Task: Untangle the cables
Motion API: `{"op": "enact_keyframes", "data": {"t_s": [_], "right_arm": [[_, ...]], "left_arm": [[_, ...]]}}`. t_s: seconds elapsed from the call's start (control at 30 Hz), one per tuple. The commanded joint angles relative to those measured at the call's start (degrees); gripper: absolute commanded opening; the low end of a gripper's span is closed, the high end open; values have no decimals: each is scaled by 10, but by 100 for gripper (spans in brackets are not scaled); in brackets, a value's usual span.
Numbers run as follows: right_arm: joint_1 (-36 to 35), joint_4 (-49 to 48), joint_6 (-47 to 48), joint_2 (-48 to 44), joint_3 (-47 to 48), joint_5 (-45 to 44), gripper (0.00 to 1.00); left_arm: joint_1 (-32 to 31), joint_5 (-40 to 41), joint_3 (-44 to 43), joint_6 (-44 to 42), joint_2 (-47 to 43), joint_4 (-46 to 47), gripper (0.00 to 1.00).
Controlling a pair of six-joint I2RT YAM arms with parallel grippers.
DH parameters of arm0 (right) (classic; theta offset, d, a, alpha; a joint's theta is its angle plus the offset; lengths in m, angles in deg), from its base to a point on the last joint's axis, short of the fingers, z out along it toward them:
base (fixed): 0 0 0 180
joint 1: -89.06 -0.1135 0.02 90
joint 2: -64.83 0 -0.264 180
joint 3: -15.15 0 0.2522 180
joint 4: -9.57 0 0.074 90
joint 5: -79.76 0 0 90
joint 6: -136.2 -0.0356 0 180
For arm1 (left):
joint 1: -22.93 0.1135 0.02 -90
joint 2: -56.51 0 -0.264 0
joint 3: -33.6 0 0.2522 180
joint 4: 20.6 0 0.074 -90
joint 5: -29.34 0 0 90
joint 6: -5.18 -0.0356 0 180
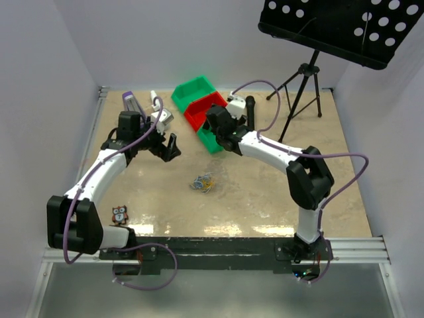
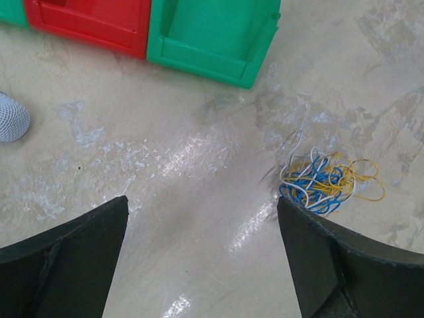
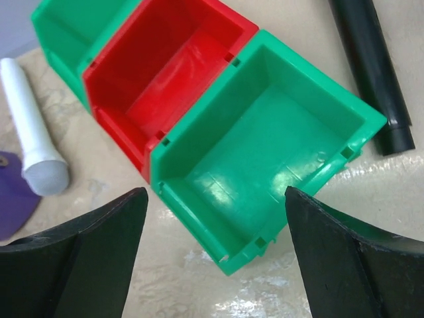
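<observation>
Left tool [image 2: 202,205] wide, empty | right tool [image 3: 215,199] wide, empty | left wrist shows cables [image 2: 328,177]; right wrist, green bin [image 3: 265,152]

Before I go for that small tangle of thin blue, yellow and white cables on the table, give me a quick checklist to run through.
1. Left gripper open and empty: ok.
2. Right gripper open and empty: ok.
3. Small tangle of thin blue, yellow and white cables in plain view, untouched: ok.
4. Left gripper centred on the tangle: not ok, it lies off beside one finger.
5. Right gripper near the tangle: not ok, it hangs over the green plastic bin.
6. Which strand lies on top: cannot tell.
</observation>
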Motion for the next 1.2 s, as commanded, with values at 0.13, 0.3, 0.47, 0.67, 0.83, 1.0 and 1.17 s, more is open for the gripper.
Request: {"op": "enact_keyframes", "data": {"t_s": [0.13,0.3,0.47,0.67,0.83,1.0,1.17], "right_arm": [[-2,70,-109,25,35,-45,82],[-2,95,-134,30,24,-57,80],[-2,110,-142,22,8,-71,77],[-1,122,-155,61,24,-80,73],[-1,139,-158,105,59,-89,66],[-1,140,-179,100,14,-94,49],[-1,135,-195,43,-69,-106,37]], "left_arm": [[24,-10,-9,6,-2,-4,100],[24,-12,-9,-1,1,-14,100],[24,-6,-10,-15,-4,-24,100],[24,11,-17,-14,-7,-27,100],[24,23,-34,-28,-11,-52,100],[24,28,-35,-36,-22,-60,100],[24,28,-40,-40,-19,-64,100]]}}
